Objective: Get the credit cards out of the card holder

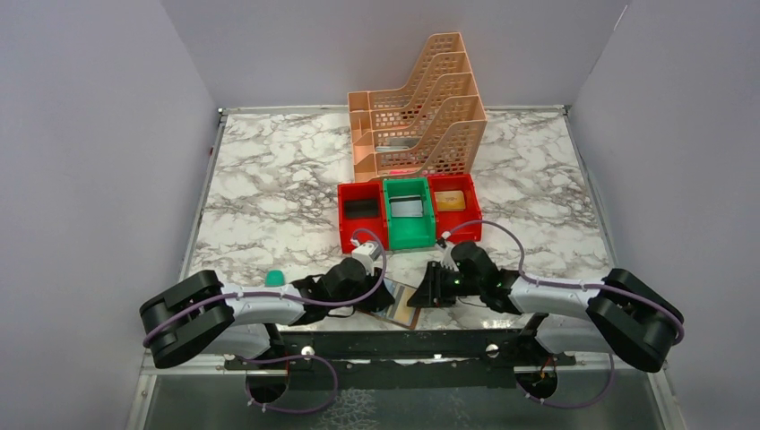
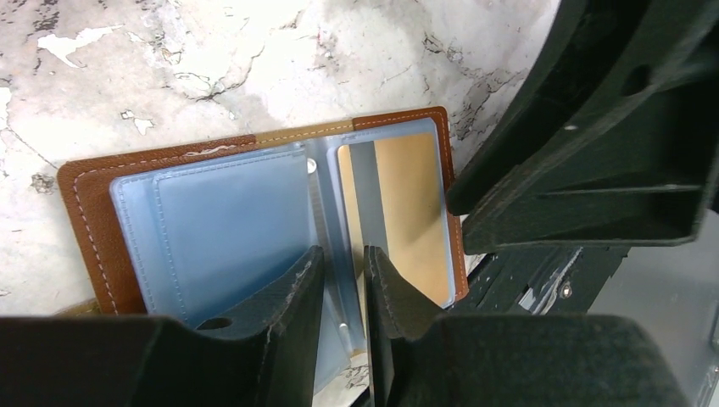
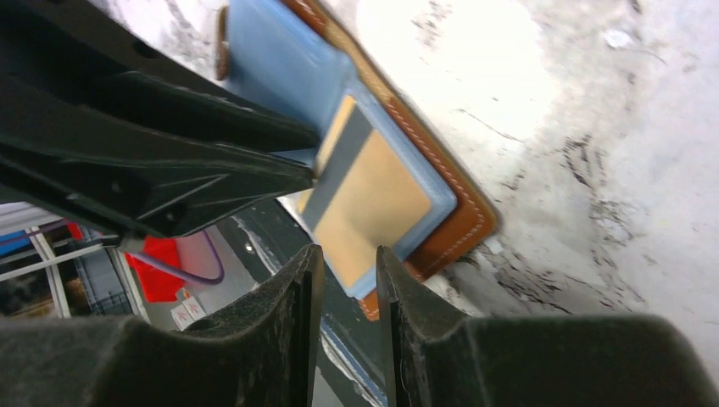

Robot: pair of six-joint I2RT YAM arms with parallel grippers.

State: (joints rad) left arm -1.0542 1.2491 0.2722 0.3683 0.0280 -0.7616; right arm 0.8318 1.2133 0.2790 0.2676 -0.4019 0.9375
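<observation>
The card holder (image 1: 401, 307) lies open on the marble by the table's front edge, brown leather outside (image 2: 85, 212), grey-blue pockets inside, one corner (image 3: 462, 225) past the edge. A tan credit card (image 2: 411, 212) with a grey stripe sits in its right pocket and also shows in the right wrist view (image 3: 373, 203). My left gripper (image 2: 344, 254) is over the holder's centre fold, jaws only narrowly apart and pinching nothing. My right gripper (image 3: 349, 254) hovers at the holder's right near corner, jaws narrowly apart and empty. From above, the left gripper (image 1: 375, 291) and right gripper (image 1: 428, 285) flank the holder.
Behind the holder stand a red bin (image 1: 361, 213), a green bin (image 1: 409, 219) and another red bin (image 1: 455, 202). A peach file rack (image 1: 421, 116) is further back. A small teal object (image 1: 275, 278) lies left. A black rail (image 1: 403, 340) runs along the front edge.
</observation>
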